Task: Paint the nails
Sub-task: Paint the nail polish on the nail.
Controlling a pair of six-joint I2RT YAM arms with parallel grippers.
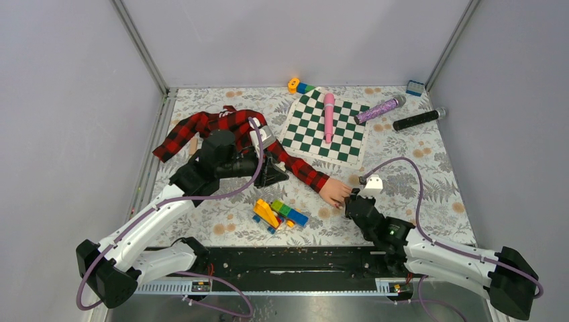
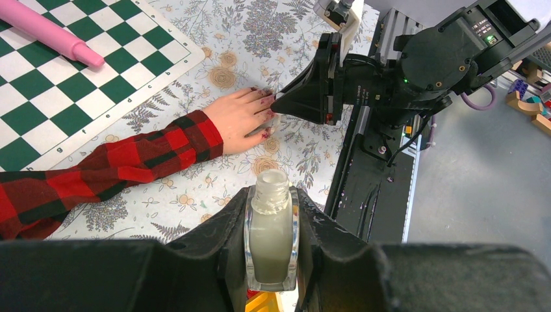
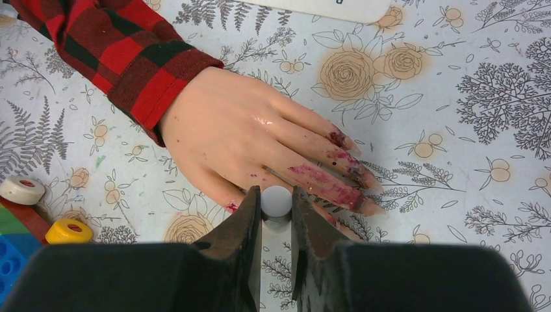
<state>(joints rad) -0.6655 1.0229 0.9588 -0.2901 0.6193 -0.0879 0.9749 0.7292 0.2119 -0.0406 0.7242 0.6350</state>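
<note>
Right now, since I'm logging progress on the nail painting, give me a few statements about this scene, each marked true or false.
1. The left gripper is shut on the small pale bottle. True.
2. That bottle is capped. False: its neck stands open, with no cap on it.
3. The right gripper grips a white cap just above the mannequin hand. True.
4. The mannequin hand lies on the chessboard. False: it lies on the flowered cloth, beside the board.
5. Red polish sits only on the nails. False: it is also smeared along the skin behind them.
</note>
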